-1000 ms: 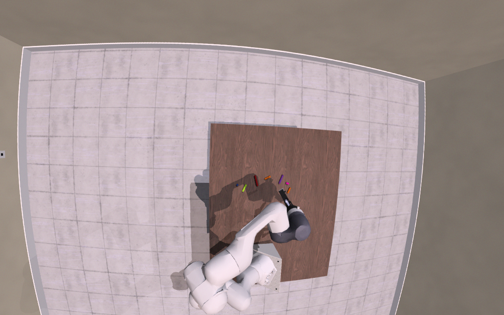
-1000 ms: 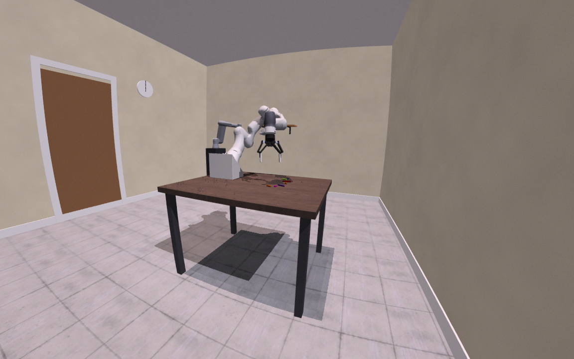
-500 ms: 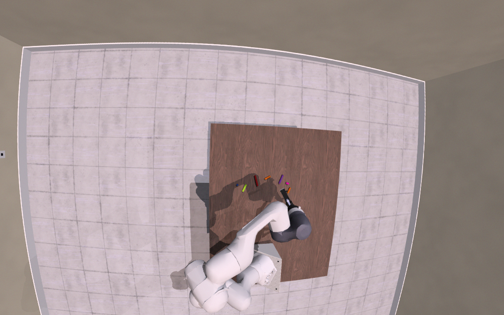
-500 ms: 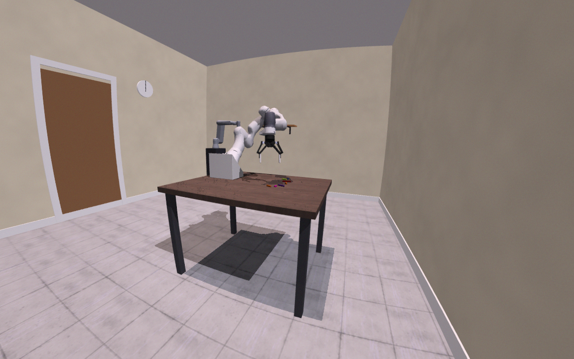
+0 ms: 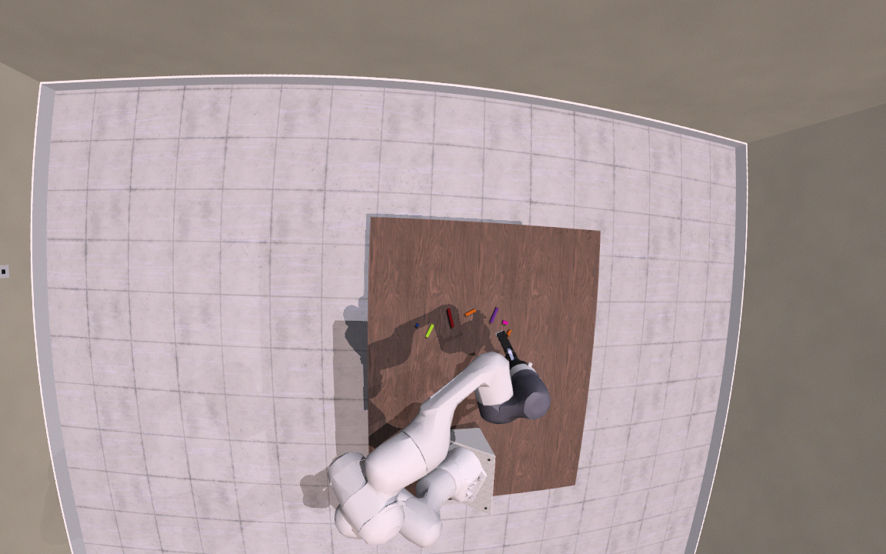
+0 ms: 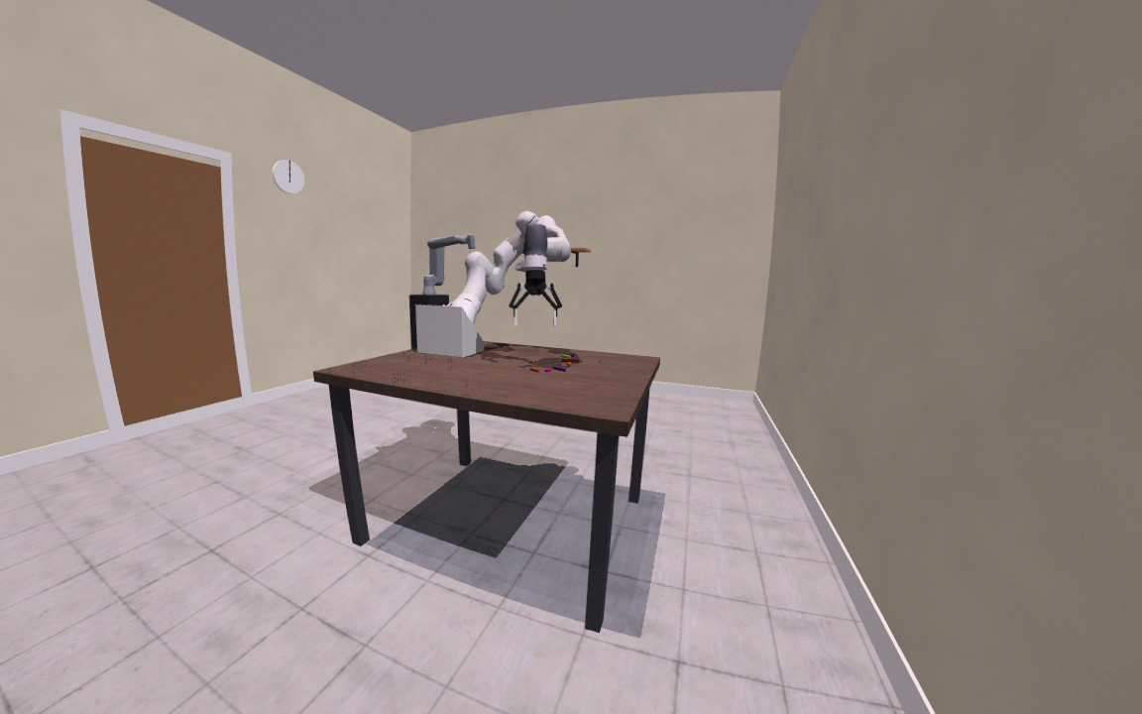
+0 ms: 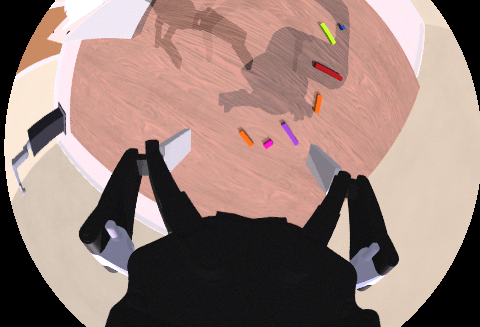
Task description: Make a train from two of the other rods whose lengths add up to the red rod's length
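Several rods lie flat and apart on the brown table (image 5: pixel 481 344). In the wrist view they are a red rod (image 7: pixel 327 71), a lime rod (image 7: pixel 327 33), a small blue rod (image 7: pixel 342 27), two orange rods (image 7: pixel 318 102) (image 7: pixel 246 138), a purple rod (image 7: pixel 290 133) and a small magenta rod (image 7: pixel 268 143). In the overhead view the red rod (image 5: pixel 449 317), the lime rod (image 5: pixel 429 330) and the purple rod (image 5: pixel 494 315) show too. My gripper (image 7: pixel 250 147) is open and empty, high above the table near the magenta rod, as the side view (image 6: pixel 534 310) shows.
The arm's white base block (image 6: pixel 446 328) stands at the table's near edge in the overhead view (image 5: pixel 470 468). The arm's shadow falls over the red and lime rods. The table's right edge lies beyond the rods.
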Controlling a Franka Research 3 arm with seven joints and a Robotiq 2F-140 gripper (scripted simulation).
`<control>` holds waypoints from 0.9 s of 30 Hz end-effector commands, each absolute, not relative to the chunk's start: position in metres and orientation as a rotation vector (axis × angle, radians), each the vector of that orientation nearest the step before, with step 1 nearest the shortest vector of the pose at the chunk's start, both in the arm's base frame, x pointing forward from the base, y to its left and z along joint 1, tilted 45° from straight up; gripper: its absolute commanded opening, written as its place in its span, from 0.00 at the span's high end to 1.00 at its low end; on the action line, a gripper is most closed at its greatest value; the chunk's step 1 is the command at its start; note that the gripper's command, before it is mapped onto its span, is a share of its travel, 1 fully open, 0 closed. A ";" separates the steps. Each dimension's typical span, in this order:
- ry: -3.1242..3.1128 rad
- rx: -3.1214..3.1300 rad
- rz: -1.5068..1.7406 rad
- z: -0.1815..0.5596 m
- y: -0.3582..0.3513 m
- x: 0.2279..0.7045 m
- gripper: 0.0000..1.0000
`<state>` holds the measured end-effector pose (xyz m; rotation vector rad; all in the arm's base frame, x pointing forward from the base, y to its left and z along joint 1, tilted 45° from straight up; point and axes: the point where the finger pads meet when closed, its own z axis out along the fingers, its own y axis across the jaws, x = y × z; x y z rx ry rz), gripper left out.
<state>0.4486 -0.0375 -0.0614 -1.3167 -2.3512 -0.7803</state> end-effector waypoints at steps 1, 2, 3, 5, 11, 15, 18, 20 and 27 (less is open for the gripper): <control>-2.289 -1.382 -0.765 -0.061 -0.035 0.450 0.00; -2.289 -1.382 -0.765 -0.061 -0.035 0.450 0.00; -2.289 -1.382 -0.765 -0.061 -0.035 0.450 0.00; -2.289 -1.382 -0.765 -0.061 -0.035 0.450 0.00; -2.289 -1.382 -0.765 -0.061 -0.035 0.450 0.00; -2.289 -1.382 -0.765 -0.061 -0.035 0.450 0.00; -2.289 -1.382 -0.765 -0.061 -0.035 0.450 0.00; -2.169 -1.495 -0.723 -0.072 -0.034 0.448 0.00; -2.169 -1.495 -0.723 -0.072 -0.034 0.448 0.00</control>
